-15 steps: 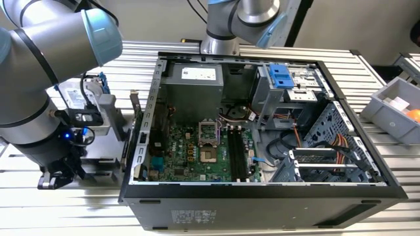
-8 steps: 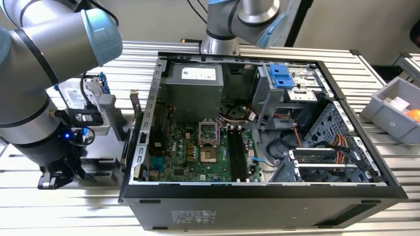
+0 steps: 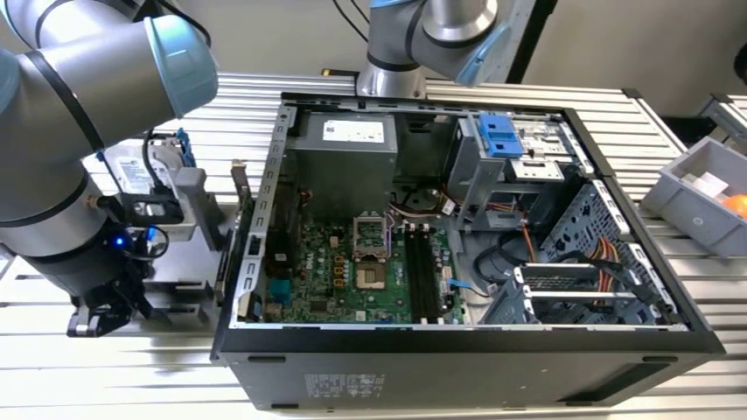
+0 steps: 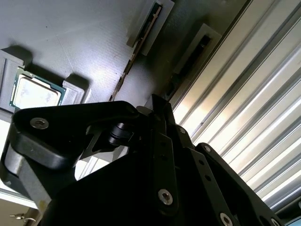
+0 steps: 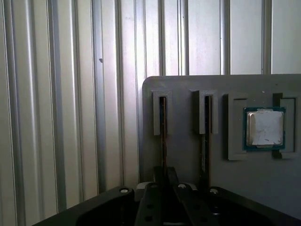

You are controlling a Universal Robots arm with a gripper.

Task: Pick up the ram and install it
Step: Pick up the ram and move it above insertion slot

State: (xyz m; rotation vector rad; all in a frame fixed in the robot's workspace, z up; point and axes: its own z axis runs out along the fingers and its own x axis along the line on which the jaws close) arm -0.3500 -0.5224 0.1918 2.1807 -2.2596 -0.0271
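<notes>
Hand (image 5: 164, 172) is low over the grey holder plate (image 5: 263, 188), tip lined up with the end of the ram (image 5: 163, 132). That's the stick standing on edge in the holder slot farther from the processor chip (image 5: 264, 128). The hand is closed. The second wrist view has the hand (image 4: 157, 104) just at the near end of the ram (image 4: 141, 43).

A second stick (image 5: 206, 134) sits in the neighbouring slot, untouched.

Progress, as I judge it: early. Ram is seated in the holder and not lifted. The black memory slots (image 3: 426, 271) on the board inside the open PC case (image 3: 467, 359) look empty. Pick and install are both not done.

Pose: in the exterior view the arm is folded down at that view's left, with the hand (image 3: 100, 317) pointing down, outside the case and near the slatted metal surface (image 3: 350, 87).
</notes>
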